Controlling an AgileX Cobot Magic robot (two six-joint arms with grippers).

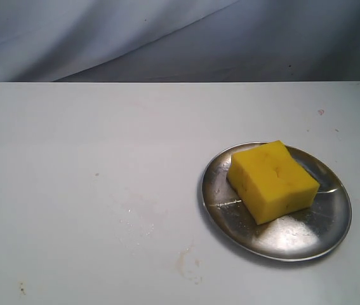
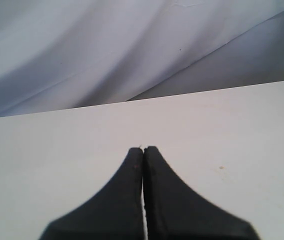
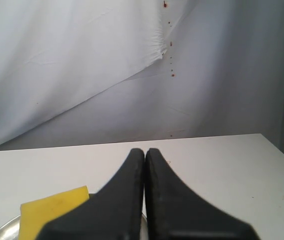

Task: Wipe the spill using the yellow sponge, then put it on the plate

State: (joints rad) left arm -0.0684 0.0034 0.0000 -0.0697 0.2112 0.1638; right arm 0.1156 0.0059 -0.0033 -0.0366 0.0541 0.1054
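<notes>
The yellow sponge lies flat on the round silver plate at the right of the table; a corner of the sponge and a sliver of the plate's rim show in the right wrist view. No amber puddle is visible; only faint smears and a pale ring-shaped stain mark the table left of the plate. My right gripper is shut and empty, high above the table. My left gripper is shut and empty over bare table. Neither arm appears in the exterior view.
The white table runs back to a far edge with grey-blue draped cloth behind it. Small dark specks sit near the front left and a spot at the back right.
</notes>
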